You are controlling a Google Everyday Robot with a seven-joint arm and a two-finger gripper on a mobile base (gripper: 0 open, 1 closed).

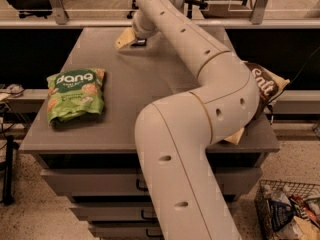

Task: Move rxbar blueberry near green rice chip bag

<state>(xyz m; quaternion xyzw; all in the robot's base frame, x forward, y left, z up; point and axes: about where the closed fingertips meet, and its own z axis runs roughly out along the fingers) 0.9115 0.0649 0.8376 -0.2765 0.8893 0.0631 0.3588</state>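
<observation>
Rxbar blueberry (pixel 140 42) is peeking out just beside the gripper (pixel 129 38) at the far end of the table (pixel 125 84). Whether it is gripped cannot be told. Green rice chip bag (pixel 75 95) is lying well apart, nearer the camera.

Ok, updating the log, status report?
Gripper at far edge of table, by rxbar blueberry. Green rice chip bag front left, well apart. Brown chip bag right, off the path.

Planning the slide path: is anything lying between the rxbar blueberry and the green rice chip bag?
Nothing visible. The gripper is at the rxbar blueberry by the table's far edge; only bare tabletop runs to the green rice chip bag. The brown chip bag sits behind the arm, off that path.
</observation>
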